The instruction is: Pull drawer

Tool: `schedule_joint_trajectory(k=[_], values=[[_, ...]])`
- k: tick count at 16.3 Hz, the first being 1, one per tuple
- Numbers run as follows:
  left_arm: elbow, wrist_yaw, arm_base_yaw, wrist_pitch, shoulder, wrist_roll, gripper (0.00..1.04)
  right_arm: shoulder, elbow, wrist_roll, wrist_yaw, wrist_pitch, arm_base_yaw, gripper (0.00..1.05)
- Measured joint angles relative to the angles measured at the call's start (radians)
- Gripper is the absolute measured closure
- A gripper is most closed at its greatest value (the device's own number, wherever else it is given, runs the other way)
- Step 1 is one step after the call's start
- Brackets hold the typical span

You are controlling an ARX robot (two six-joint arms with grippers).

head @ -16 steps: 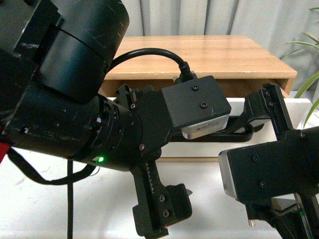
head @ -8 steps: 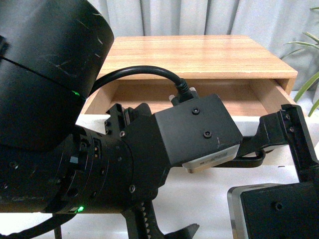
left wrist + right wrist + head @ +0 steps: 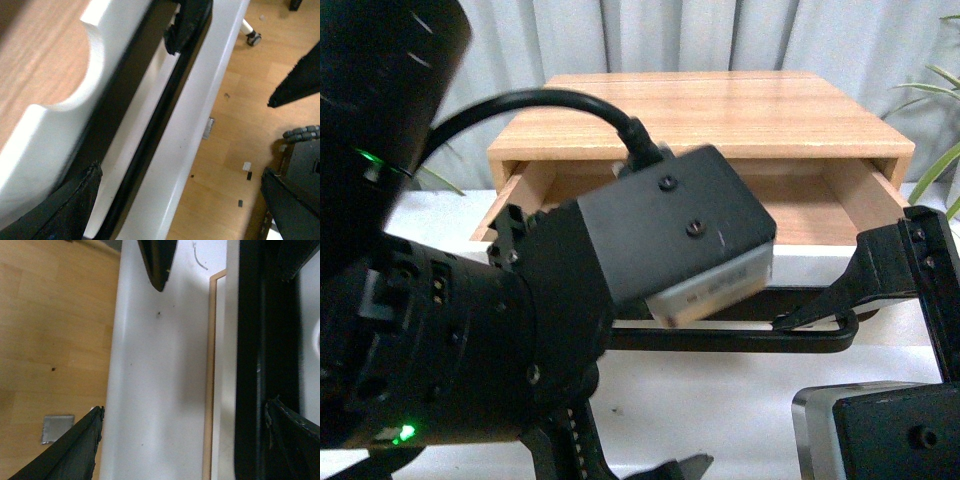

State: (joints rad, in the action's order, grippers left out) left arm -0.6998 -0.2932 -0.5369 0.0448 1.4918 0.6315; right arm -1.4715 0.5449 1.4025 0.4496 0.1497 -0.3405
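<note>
Evidently drawer open, handle within spread left pincer, right pincer

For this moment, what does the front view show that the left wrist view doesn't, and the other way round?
Only the front view: the cabinet's wooden top, the grey curtain behind it, plant leaves at the right edge, and the drawer standing open across its width.
Only the left wrist view: the half-round notch in the drawer's white top edge, the wooden floor and a caster wheel.
Both: the black bar handle and the drawer's light wood inside.
</note>
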Motion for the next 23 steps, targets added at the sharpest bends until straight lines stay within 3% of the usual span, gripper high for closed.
schedule_joint_trajectory(k=[4, 8, 12, 14, 16, 17, 19, 20, 23], values=[[0.001, -0.047, 0.024, -0.029, -0.088, -0.059, 0.07, 0.069, 0.005, 0.0, 0.007, -0.037, 0.01, 0.06], [0.006, -0.163, 0.056, -0.048, -0.213, -0.155, 0.07, 0.169, 0.041, 0.002, 0.054, -0.149, 0.053, 0.06], [0.035, -0.238, 0.214, 0.06, -0.316, -0.32, 0.07, 0.205, 0.122, -0.111, 0.172, -0.156, 0.161, 0.06], [0.057, -0.24, 0.382, 0.221, -0.345, -0.492, 0.07, 0.198, 0.137, -0.291, 0.193, 0.008, 0.229, 0.06], [0.093, -0.165, 0.554, 0.33, -0.363, -0.68, 0.07, 0.155, 0.141, -0.537, 0.062, 0.179, 0.286, 0.06], [0.118, -0.106, 0.637, 0.315, -0.386, -0.741, 0.07, 0.14, 0.144, -0.698, -0.033, 0.215, 0.318, 0.06], [0.182, -0.001, 0.766, 0.277, -0.449, -0.787, 0.07, 0.148, 0.144, -1.003, -0.124, 0.225, 0.39, 0.06], [0.229, 0.02, 0.83, 0.247, -0.512, -0.791, 0.07, 0.174, 0.13, -1.152, -0.135, 0.236, 0.425, 0.06], [0.312, -0.014, 1.031, 0.104, -0.715, -0.789, 0.07, 0.311, 0.055, -1.381, -0.139, 0.263, 0.5, 0.07]])
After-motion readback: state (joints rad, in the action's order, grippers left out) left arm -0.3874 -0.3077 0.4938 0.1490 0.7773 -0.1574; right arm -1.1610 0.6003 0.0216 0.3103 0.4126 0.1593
